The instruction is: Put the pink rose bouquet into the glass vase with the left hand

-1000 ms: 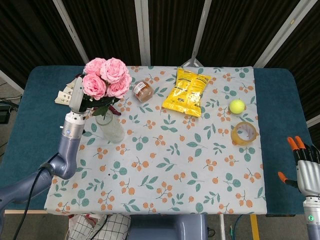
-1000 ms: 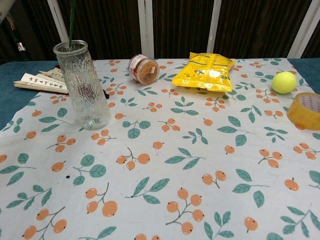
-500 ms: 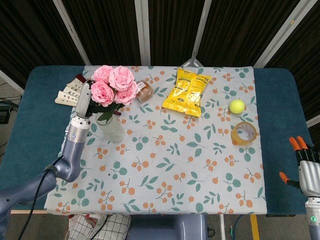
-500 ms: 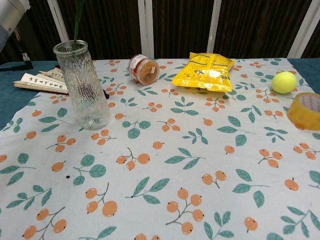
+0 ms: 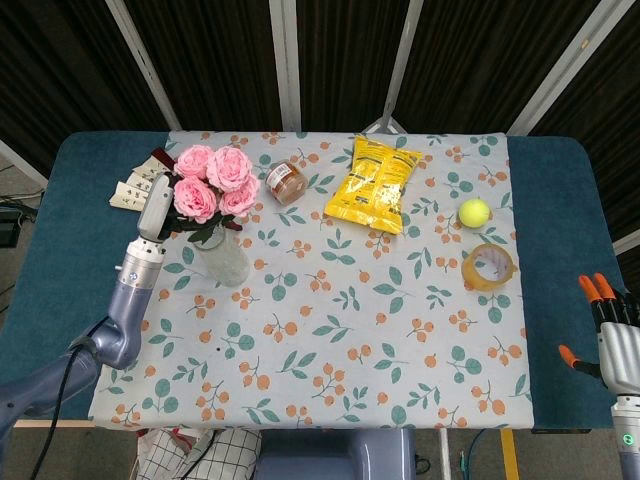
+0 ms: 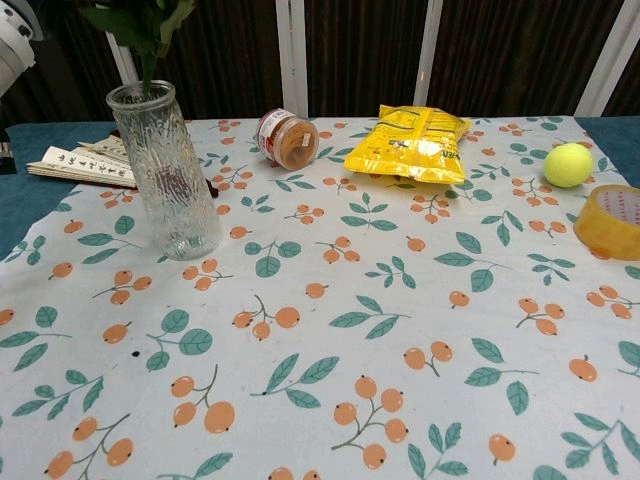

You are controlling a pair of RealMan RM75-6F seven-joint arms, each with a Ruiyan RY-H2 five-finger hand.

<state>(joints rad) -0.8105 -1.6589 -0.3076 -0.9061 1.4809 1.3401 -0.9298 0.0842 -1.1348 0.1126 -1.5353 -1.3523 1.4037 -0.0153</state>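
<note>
The pink rose bouquet (image 5: 214, 181) stands over the glass vase (image 5: 223, 257) at the table's left rear, and my left hand (image 5: 156, 207) grips it just under the blossoms. In the chest view the green stem and leaves of the bouquet (image 6: 146, 22) drop into the mouth of the ribbed vase (image 6: 170, 175), which stands upright; the blossoms are cut off by the frame's top. Only a bit of the left arm (image 6: 14, 40) shows there. My right hand (image 5: 610, 329) hangs off the table's right front edge, fingers apart, holding nothing.
A yellow snack bag (image 5: 373, 183), a small brown jar (image 5: 284, 183) on its side, a tennis ball (image 5: 474, 212) and a tape roll (image 5: 488, 267) lie on the rear and right of the floral cloth. A folded fan (image 6: 85, 165) lies left of the vase.
My left hand has brought the bouquet lower and slightly left. Its leaves now show above the vase mouth in the chest view, with the stem deeper in the vase.
</note>
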